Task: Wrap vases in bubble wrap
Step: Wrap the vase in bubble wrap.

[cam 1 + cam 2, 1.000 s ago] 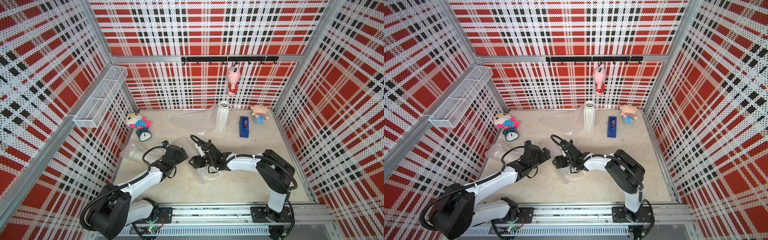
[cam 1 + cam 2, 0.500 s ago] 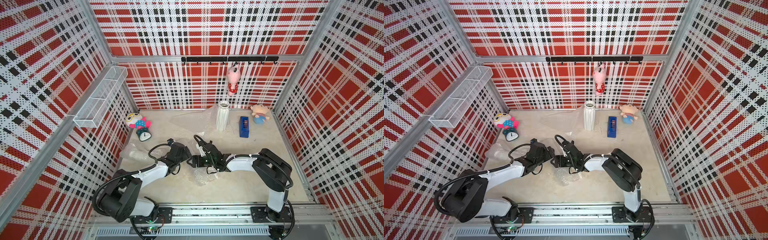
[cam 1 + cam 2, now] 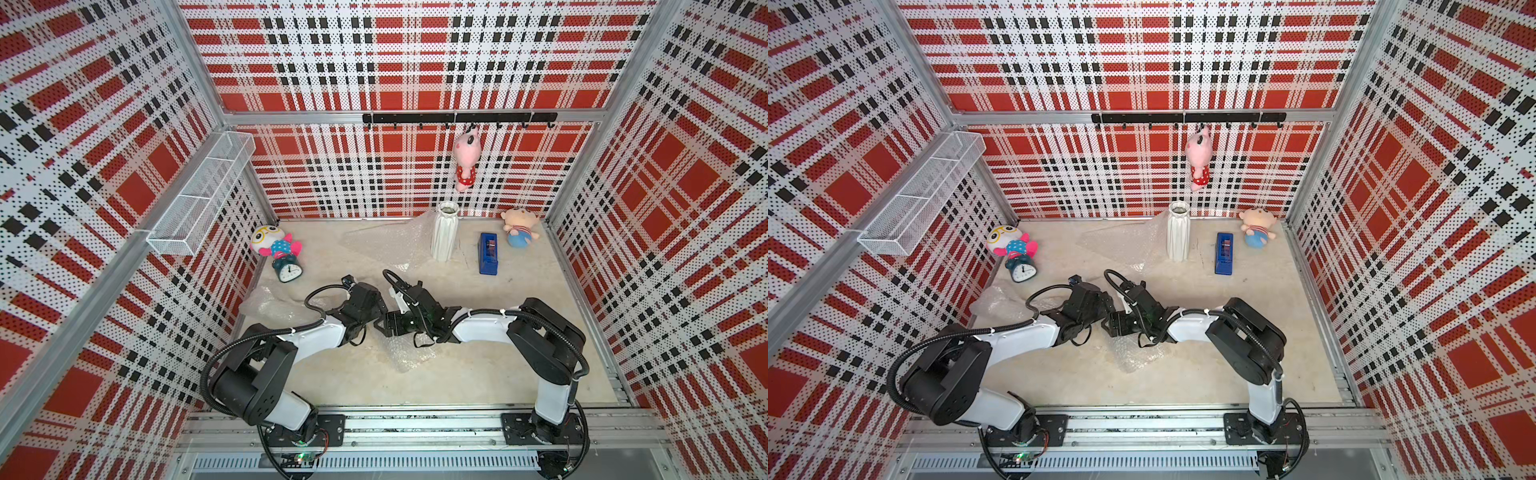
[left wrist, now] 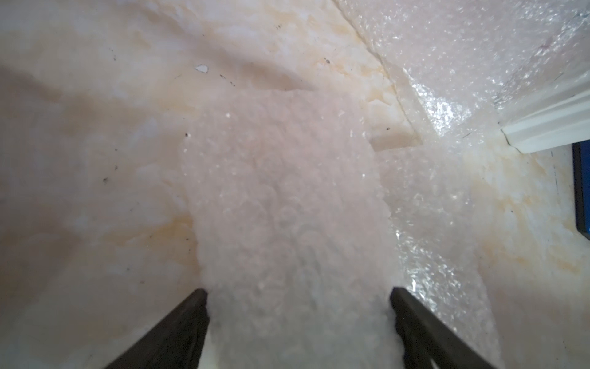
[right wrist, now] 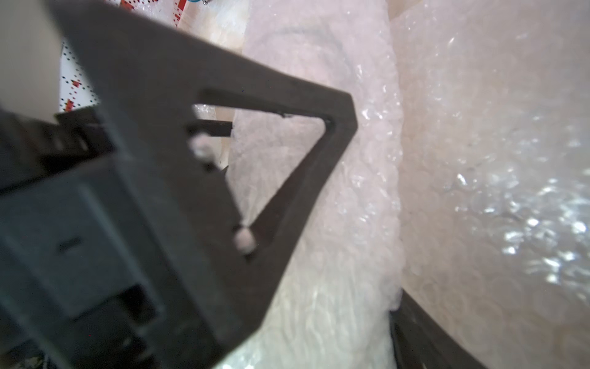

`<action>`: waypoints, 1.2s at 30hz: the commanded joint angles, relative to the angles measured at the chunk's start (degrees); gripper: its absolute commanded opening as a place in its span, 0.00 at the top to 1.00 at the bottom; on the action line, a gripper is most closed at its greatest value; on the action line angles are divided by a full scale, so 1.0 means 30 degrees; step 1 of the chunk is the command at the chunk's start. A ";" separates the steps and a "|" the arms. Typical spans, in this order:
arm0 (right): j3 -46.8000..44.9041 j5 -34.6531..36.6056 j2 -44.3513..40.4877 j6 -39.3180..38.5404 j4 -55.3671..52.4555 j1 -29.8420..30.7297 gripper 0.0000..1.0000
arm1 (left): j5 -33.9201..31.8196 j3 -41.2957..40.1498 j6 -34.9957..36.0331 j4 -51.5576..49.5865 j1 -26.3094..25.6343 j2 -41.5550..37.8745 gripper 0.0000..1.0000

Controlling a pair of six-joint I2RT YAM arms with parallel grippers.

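Well in front of the white vase [image 3: 444, 235], the left gripper [image 4: 297, 291] has moved onto the bubble-wrap roll [image 4: 287, 191], fingers wide astride it. Whether the right gripper [image 3: 381, 327] holds it I cannot tell. Likely 2-handed rolling next.

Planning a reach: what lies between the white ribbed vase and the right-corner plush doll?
The blue tape dispenser, touching neither vase nor doll, seen in both top views.

We can read no lettering anywhere; the alarm clock [image 3: 289, 271] at ten o'clock shows a dial too small to read.
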 commanded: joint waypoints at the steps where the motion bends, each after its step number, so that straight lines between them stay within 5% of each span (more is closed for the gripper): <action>1: -0.0542 0.2023 -0.0249 -0.1659 -0.2976 0.0022 0.17 | 0.0371 0.0223 0.0251 -0.0954 -0.0348 0.0631 0.10; 16: -0.2109 0.2581 -0.3938 -0.3482 -0.3338 0.0092 0.04 | 0.0579 0.0552 0.0361 -0.0723 -0.0388 0.1583 0.11; 27: -0.0339 1.0480 -0.4270 -0.6136 -0.6462 0.4021 0.04 | 0.0551 0.0728 0.0420 -0.0793 -0.0366 0.1613 0.11; 36: 0.0471 1.1493 -0.2854 -0.6066 -0.6634 0.4943 0.04 | 0.0659 0.0874 0.0451 -0.0837 -0.0365 0.1710 0.11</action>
